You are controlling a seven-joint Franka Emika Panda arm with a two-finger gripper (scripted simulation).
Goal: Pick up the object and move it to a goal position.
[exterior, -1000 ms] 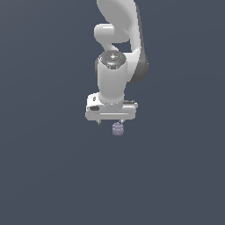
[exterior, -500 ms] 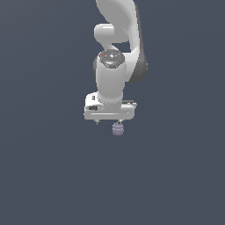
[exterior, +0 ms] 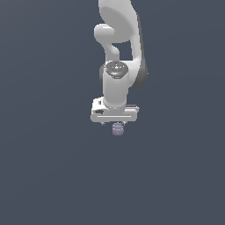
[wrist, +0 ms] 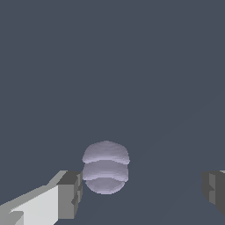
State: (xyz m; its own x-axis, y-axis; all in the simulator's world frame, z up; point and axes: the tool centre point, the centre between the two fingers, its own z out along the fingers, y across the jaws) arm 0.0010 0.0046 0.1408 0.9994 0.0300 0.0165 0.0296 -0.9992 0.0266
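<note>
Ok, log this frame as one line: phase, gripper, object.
phase: pre-grasp | gripper: open, one finger close beside object, other apart | object: between fingers, ungrasped, directly under gripper in exterior view

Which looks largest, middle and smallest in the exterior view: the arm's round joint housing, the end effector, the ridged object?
1. Round joint housing, largest.
2. End effector, wider but flatter; this ranking is close.
3. Ridged object, clearly smallest, narrower than the end effector.

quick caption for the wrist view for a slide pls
Open gripper straddling the ridged lavender-grey object, which sits close beside one finger, ungrasped.
</note>
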